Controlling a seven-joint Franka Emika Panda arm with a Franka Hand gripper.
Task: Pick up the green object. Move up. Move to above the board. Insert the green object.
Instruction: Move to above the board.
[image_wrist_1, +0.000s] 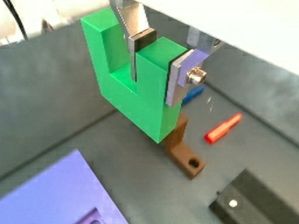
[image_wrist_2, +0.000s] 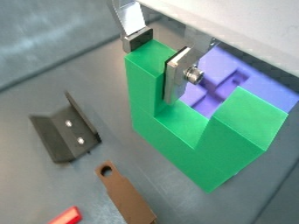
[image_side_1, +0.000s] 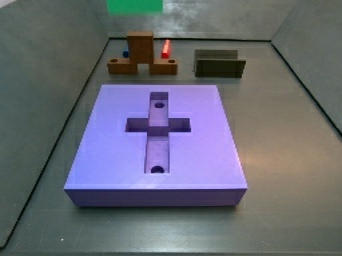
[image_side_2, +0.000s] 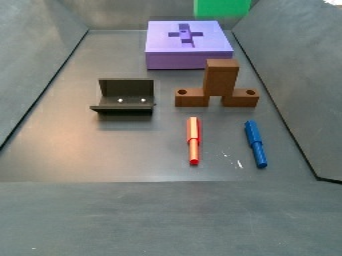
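Observation:
My gripper (image_wrist_1: 163, 59) is shut on one prong of the green object (image_wrist_1: 128, 83), a bright green U-shaped block, and holds it in the air with its notch up. One finger sits in the notch and the other on the prong's outer face, as both wrist views show (image_wrist_2: 160, 57). In both side views only the block's lower part shows at the top edge (image_side_1: 134, 5) (image_side_2: 223, 7), and the gripper is out of frame. The board (image_side_1: 120, 150), a large purple slab with a cross-shaped recess and two small holes, lies flat on the floor (image_side_2: 167, 45). Part of it shows behind the block (image_wrist_2: 228, 70).
A brown T-shaped block (image_side_2: 218, 85) stands near the board, below the held block (image_wrist_1: 181, 149). A red pen (image_side_2: 194, 140) and a blue pen (image_side_2: 254, 143) lie beside it. The dark fixture (image_side_2: 123, 97) stands on the floor. Grey walls enclose the floor.

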